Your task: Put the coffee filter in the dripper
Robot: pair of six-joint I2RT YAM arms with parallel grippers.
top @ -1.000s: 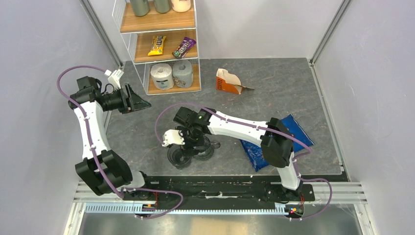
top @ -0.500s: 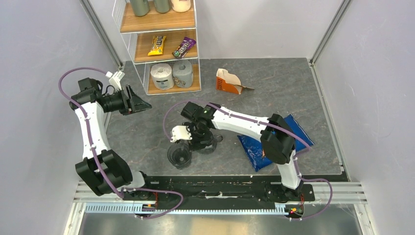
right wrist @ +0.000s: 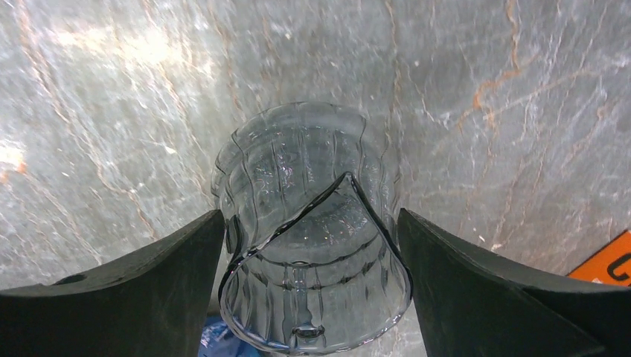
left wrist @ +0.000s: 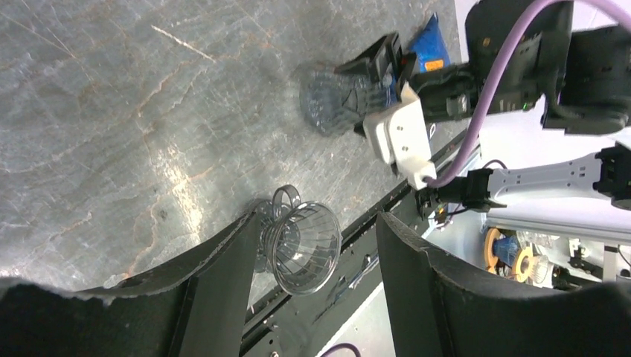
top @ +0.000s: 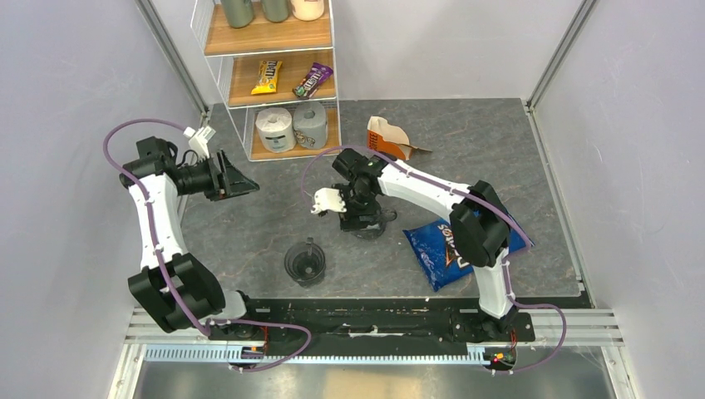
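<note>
The dripper [top: 305, 262], a dark smoky plastic cone with a small handle, stands alone near the table's front edge. It also shows far below in the left wrist view [left wrist: 301, 245]. I cannot make out the coffee filter as a separate thing; only the orange-and-white filter packet [top: 389, 140] shows at the back. My right gripper [top: 359, 218] is shut on a clear glass mug [right wrist: 312, 238] in the middle of the table, behind and right of the dripper. My left gripper [top: 244, 179] hangs open and empty, raised at the left.
A wire shelf [top: 274, 75] with snacks and paper rolls stands at the back left. A blue chips bag [top: 445, 249] lies right of the mug. The packet's orange corner [right wrist: 610, 262] shows close to the mug. The mug shows in the left wrist view [left wrist: 338, 100].
My right gripper has moved back and to the right with the glass mug, away from the dripper, which stays near the front edge. The left gripper has shifted only slightly.
</note>
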